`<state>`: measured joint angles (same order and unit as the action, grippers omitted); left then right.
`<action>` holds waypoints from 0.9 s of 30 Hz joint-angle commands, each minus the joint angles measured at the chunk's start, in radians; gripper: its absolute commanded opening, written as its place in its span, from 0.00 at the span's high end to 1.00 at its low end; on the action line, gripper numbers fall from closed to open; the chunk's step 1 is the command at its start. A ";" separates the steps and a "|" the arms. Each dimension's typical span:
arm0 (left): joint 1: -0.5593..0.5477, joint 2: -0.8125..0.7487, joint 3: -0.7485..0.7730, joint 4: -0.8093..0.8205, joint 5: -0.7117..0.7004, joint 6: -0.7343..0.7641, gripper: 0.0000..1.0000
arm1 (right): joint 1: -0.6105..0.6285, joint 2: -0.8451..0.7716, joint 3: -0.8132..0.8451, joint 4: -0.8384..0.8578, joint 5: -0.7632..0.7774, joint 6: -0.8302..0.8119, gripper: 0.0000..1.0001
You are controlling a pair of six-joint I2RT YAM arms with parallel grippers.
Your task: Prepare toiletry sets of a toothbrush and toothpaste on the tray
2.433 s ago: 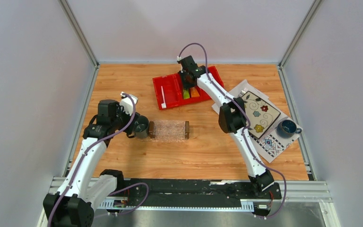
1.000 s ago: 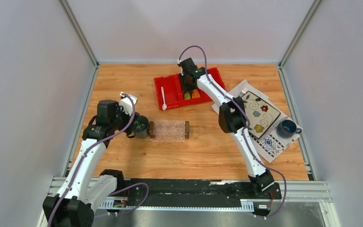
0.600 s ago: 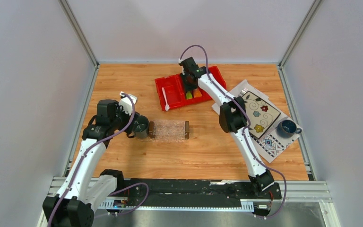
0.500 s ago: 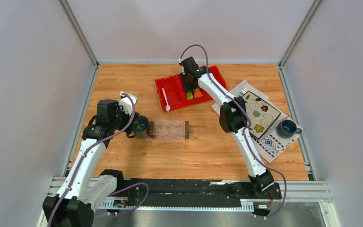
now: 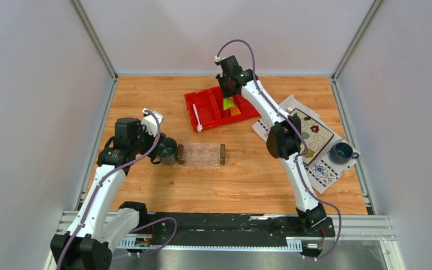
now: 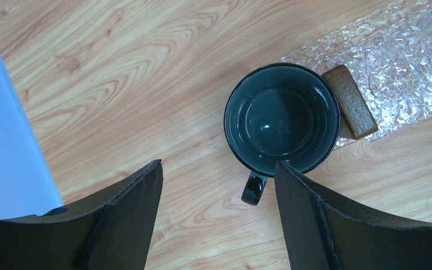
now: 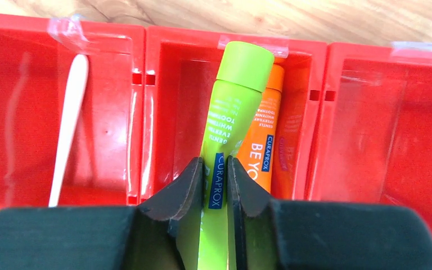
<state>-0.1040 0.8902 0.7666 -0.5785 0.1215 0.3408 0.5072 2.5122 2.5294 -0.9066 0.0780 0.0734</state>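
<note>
My right gripper [image 7: 215, 163] is shut on the lime green toothpaste [image 7: 233, 107], holding it tilted above the middle compartment of the red bin [image 7: 371, 112]. The orange toothpaste [image 7: 261, 140] lies in that compartment underneath. In the bin's left compartment lies the white toothbrush [image 7: 67, 124]. From above, the green toothpaste [image 5: 228, 103] hangs below the right gripper [image 5: 229, 95] over the bin [image 5: 194, 104]. The clear tray [image 5: 202, 154] with brown end handles sits mid-table, with nothing in it. My left gripper [image 6: 218, 166] stands open over bare wood, just short of the handle of a dark mug [image 6: 281, 115].
The dark mug [image 5: 167, 151] stands against the tray's left end. At the right, a flower-patterned cloth [image 5: 315, 140] carries a blue mug [image 5: 342, 151]. Grey walls with metal rails close in the table on three sides.
The right gripper has closed on the green tube and raised it out of the bin. The bin turned slightly and shifted. The left arm has not moved.
</note>
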 commanded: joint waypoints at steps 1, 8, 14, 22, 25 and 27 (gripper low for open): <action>0.004 -0.022 0.074 -0.006 0.012 0.023 0.20 | -0.003 -0.153 0.000 0.021 -0.003 -0.021 1.00; 0.004 -0.056 0.158 -0.004 0.176 0.063 0.21 | -0.003 -0.360 -0.165 0.020 -0.278 -0.040 1.00; 0.001 -0.076 0.263 0.009 0.348 0.098 0.21 | 0.010 -0.475 -0.227 -0.093 -0.541 -0.069 1.00; -0.127 -0.080 0.392 -0.044 0.337 0.219 0.21 | 0.031 -0.588 -0.337 -0.242 -0.770 -0.184 1.00; -0.181 -0.067 0.430 -0.073 0.348 0.268 0.21 | 0.045 -0.644 -0.414 -0.261 -0.828 -0.213 1.00; -0.221 -0.048 0.454 -0.092 0.354 0.299 0.21 | 0.057 -0.682 -0.471 -0.268 -0.876 -0.242 1.00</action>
<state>-0.2733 0.8215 1.1591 -0.6334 0.4438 0.5377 0.5442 1.9381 2.1201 -1.1362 -0.6498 -0.0929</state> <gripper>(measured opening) 0.791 0.182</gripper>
